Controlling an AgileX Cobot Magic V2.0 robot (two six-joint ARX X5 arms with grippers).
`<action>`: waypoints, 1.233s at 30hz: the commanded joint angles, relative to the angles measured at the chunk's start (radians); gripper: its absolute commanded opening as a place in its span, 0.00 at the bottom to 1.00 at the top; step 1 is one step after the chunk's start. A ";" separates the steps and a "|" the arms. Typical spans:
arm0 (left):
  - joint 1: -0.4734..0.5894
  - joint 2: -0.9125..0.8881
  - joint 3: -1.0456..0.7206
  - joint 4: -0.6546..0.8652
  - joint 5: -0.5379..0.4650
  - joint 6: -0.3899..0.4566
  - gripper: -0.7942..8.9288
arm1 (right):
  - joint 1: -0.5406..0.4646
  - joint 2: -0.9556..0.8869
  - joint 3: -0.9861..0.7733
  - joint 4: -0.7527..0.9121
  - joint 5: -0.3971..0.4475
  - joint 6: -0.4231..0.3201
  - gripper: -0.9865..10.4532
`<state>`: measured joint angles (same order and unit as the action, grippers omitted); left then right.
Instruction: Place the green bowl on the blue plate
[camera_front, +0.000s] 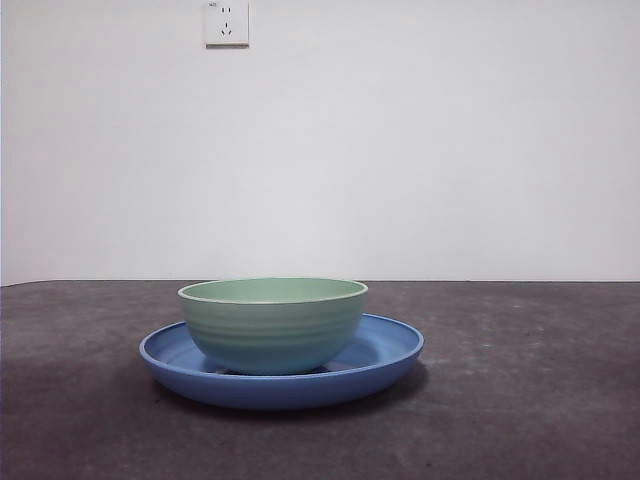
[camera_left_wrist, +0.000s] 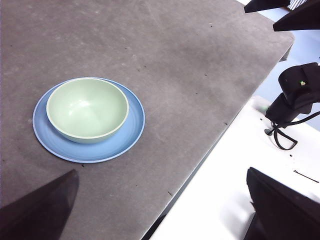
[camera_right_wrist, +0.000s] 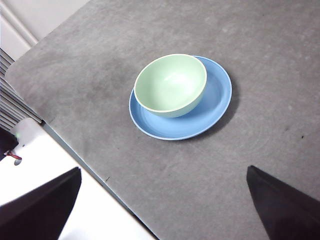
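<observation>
The green bowl (camera_front: 272, 325) stands upright and empty on the blue plate (camera_front: 390, 352), a little off the plate's middle. Both also show in the left wrist view, bowl (camera_left_wrist: 87, 109) on plate (camera_left_wrist: 131, 131), and in the right wrist view, bowl (camera_right_wrist: 170, 85) on plate (camera_right_wrist: 216, 102). My left gripper (camera_left_wrist: 160, 210) is open and empty, high above the table and well away from the dishes. My right gripper (camera_right_wrist: 162, 207) is open and empty, also high and apart from them. Neither arm shows in the front view.
The dark grey table (camera_front: 520, 400) ends at an edge (camera_left_wrist: 210, 145) with a white surface beside it. A black device with a cable (camera_left_wrist: 295, 95) stands on that white surface. A wall socket (camera_front: 226, 22) is on the white back wall.
</observation>
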<state>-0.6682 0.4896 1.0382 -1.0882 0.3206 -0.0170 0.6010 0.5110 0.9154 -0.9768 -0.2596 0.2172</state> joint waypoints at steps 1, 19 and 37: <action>-0.007 0.003 0.006 0.011 0.006 -0.002 0.58 | 0.006 0.003 0.005 0.010 -0.005 0.029 0.55; -0.007 0.003 0.006 0.011 0.006 0.005 0.11 | 0.006 0.003 0.006 0.011 -0.055 0.018 0.12; 0.409 -0.037 -0.211 0.192 0.006 0.005 0.11 | 0.006 0.003 0.006 0.011 -0.055 0.018 0.12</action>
<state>-0.2840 0.4576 0.8413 -0.9356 0.3214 -0.0166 0.6010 0.5110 0.9150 -0.9760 -0.3141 0.2333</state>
